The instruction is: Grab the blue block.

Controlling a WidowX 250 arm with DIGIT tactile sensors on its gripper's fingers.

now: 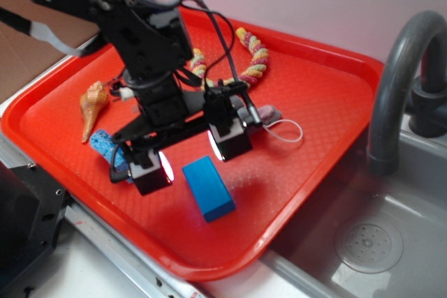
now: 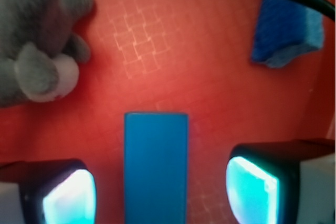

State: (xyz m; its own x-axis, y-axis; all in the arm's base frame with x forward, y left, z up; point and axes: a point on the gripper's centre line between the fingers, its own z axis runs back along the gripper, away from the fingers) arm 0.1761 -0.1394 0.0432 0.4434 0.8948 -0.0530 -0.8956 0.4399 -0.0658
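Note:
The blue block [image 1: 208, 188] is a smooth bright blue brick lying flat on the red tray [image 1: 314, 102] near its front edge. In the wrist view the blue block [image 2: 156, 166] lies lengthwise between my two fingers, with red tray showing on both sides of it. My gripper [image 1: 192, 155] hovers just above and behind the block, jaws wide open and touching nothing. It also shows in the wrist view [image 2: 160, 192]. The lit pads [image 2: 71, 198] glow cyan.
A porous blue sponge [image 1: 105, 146] lies at the tray's left, also in the wrist view [image 2: 289, 30]. A grey plush toy [image 2: 37, 45] lies behind the gripper. A braided rope toy [image 1: 253, 57], an orange shell [image 1: 92, 106], a sink [image 1: 370, 242] and a grey faucet [image 1: 398, 88] are nearby.

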